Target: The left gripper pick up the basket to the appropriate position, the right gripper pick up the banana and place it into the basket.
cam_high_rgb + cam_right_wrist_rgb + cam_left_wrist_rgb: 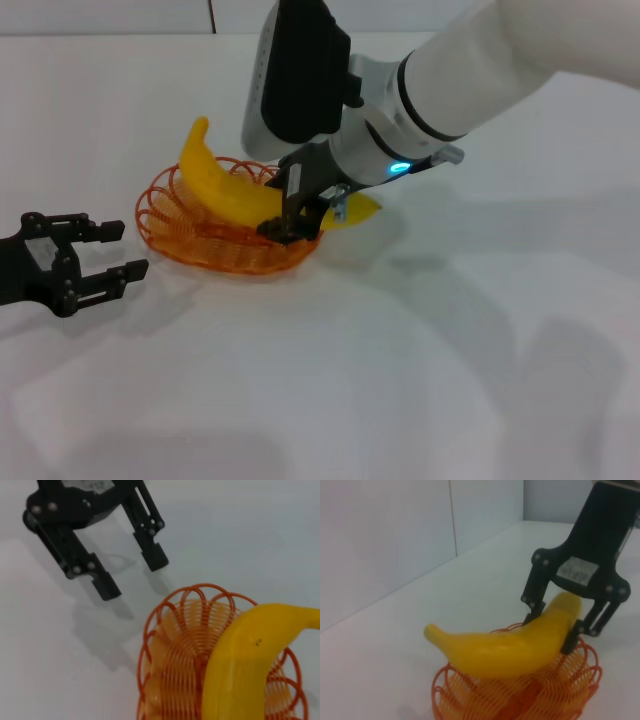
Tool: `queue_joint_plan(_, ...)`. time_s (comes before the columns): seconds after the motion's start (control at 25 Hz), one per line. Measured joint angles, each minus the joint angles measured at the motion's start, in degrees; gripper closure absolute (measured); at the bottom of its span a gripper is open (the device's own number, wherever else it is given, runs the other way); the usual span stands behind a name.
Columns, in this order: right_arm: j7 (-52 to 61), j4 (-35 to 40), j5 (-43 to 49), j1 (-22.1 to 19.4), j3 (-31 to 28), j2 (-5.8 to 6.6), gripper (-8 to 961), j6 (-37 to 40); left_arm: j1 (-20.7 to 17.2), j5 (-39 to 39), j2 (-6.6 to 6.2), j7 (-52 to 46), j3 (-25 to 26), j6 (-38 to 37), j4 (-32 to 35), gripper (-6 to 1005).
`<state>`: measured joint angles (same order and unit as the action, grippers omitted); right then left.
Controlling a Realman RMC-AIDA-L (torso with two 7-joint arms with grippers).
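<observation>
Yellow banana point(228, 188) pinched by right hand point(300, 222), over basket point(165, 225)

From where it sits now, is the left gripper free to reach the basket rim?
Probably yes. The left gripper is open beside the basket, with bare table between them; the banana and right gripper occupy the far side.

My matt black fingers point(535, 611) grip the smooth, waxy banana point(232, 192). Glossy orange looped-wire basket point(160, 222); matt white worktop point(420, 370).
</observation>
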<state>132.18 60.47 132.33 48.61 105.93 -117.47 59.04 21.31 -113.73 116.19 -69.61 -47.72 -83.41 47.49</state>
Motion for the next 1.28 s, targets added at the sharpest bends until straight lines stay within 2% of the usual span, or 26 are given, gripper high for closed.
queue_joint_plan(0.16, 0.0, 0.0, -1.5, 0.0, 1.6, -0.2, 482, -1.1, 0.0, 0.0, 0.02, 0.1, 0.0, 0.0, 0.0, 437)
queue_joint_plan(0.48, -0.4, 2.1, -2.9, -1.0, 2.4, -0.14, 330, -1.2, -0.3, 0.0, 0.08, 0.1, 0.0, 0.0, 0.0, 437)
queue_joint_plan(0.68, -0.9, 8.1, -2.5, -5.2, 1.2, 0.31, 209, -0.7, -0.7, 0.0, 0.09, 0.1, 0.1, 0.0, 0.0, 436)
queue_joint_plan(0.8, -3.4, 12.9, -2.8, -10.0, -2.2, 0.47, 126, 0.9, -0.9, -0.1, 0.09, 0.2, 0.3, 0.0, 0.0, 436)
queue_joint_plan(1.0, -13.1, 17.3, -9.5, -18.7, -10.8, 0.44, 123, 4.5, -1.0, -0.1, 0.09, 0.3, 0.3, 0.0, 0.0, 436)
queue_joint_plan(1.12, -20.1, 16.0, -15.2, -21.9, -16.5, 0.48, 123, 7.6, -1.4, 0.1, 0.09, 0.4, 0.5, 0.0, 0.0, 436)
queue_joint_plan(1.28, -28.2, 9.8, -21.5, -23.9, -24.1, 0.49, 122, 11.0, -1.5, 0.3, 0.09, 0.5, 0.5, 0.0, 0.0, 436)
